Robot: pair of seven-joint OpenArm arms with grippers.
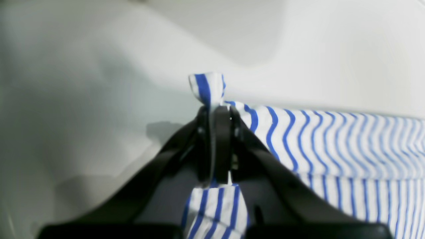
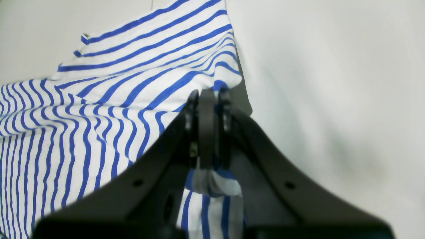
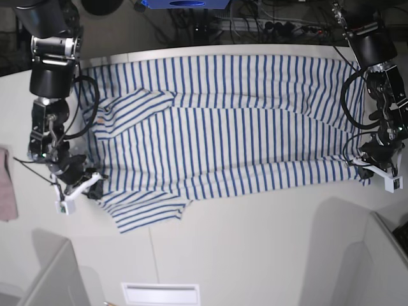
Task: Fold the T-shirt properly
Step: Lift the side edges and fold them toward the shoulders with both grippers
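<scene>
Currently the white, blue-striped cloth T-shirt lies partly folded on the pale desk, its near edge lifted. The left hand pinches one near corner, the right hand the other. Both pinches look thin; an uneven lift could slip a corner free or skew the fold.

One T-shirt, one table, two arms with two grippers: left, right; one pink cloth.
</scene>
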